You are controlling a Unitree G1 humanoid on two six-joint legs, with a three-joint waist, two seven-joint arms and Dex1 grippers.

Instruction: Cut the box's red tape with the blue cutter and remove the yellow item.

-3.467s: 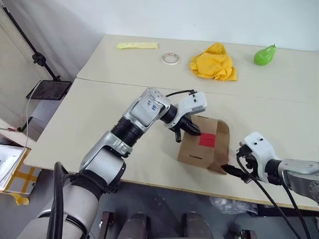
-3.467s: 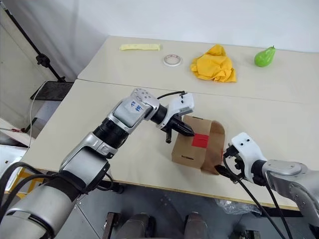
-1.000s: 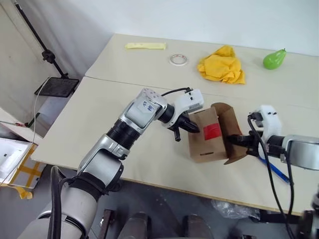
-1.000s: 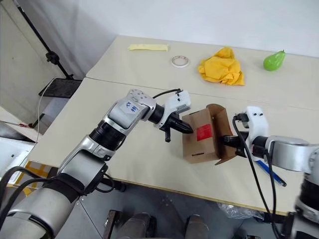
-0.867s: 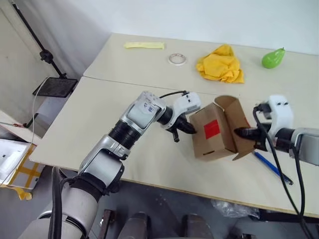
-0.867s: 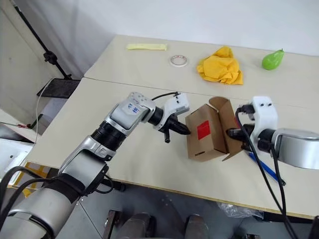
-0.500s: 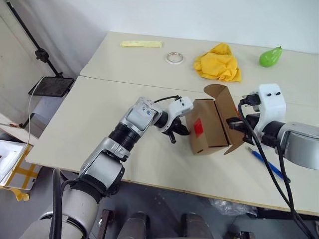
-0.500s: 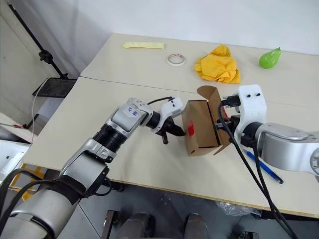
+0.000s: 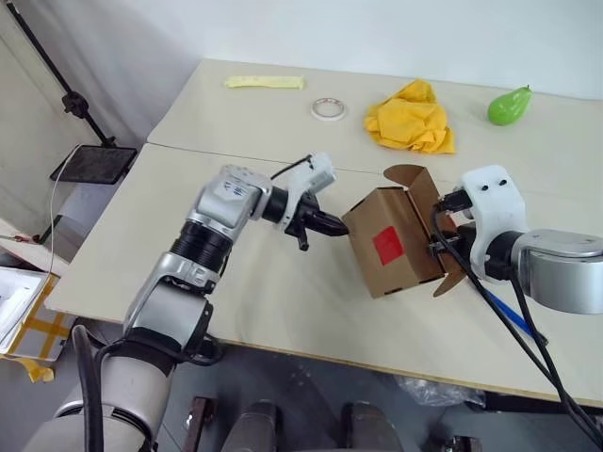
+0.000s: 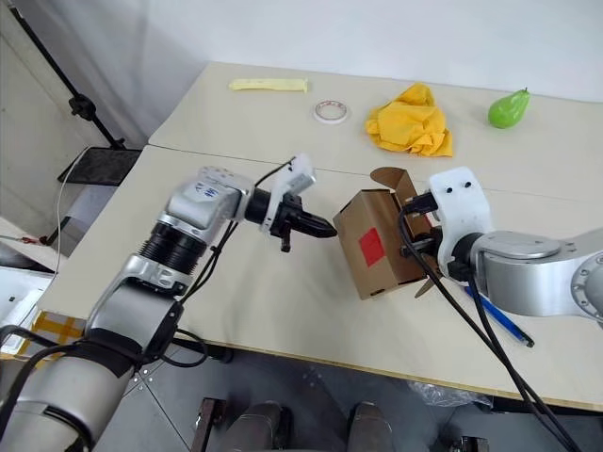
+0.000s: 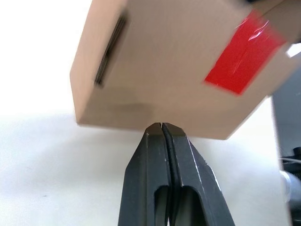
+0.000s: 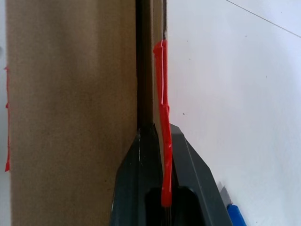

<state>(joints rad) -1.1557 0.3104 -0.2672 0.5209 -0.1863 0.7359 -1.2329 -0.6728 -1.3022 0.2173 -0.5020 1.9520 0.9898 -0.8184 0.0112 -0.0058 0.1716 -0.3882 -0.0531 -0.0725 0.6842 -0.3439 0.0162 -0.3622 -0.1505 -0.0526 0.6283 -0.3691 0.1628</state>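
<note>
- Since a second earlier, the left hand (image 9: 323,224) had drawn back from the box (image 9: 382,226) toward the left; the right hand (image 9: 439,247) had lifted the box and tipped it, so one corner pointed at the left hand.
- Head views: the box hung tilted over the near worktop (image 9: 236,282), with a flap standing open at its far top. The red tape (image 9: 387,245) sat on the face turned toward the camera. The right hand was at the box's right end, its fingers mostly hidden behind the cardboard. The left hand, fingers pressed together and empty, pointed at the box's left corner, near it but apart.
- The cutter (image 9: 504,315) lay on the worktop under the right arm, just right of the box.
- On the far worktop lay a pale strip (image 9: 265,83), a tape roll (image 9: 326,109), an orange-yellow cloth (image 9: 410,121) and a green pear (image 9: 507,104), all well apart from the box.
- Left wrist view: the closed black fingers (image 11: 155,155) aimed at the box's lower edge, and the red tape (image 11: 244,59) showed on the face above.
- Right wrist view: the fingers (image 12: 181,165) pinched a thin cardboard flap edge-on, a strip of red tape (image 12: 163,141) running down between them. A blue tip (image 12: 236,215) showed at the corner on the worktop.
- I could not see the yellow item.
</note>
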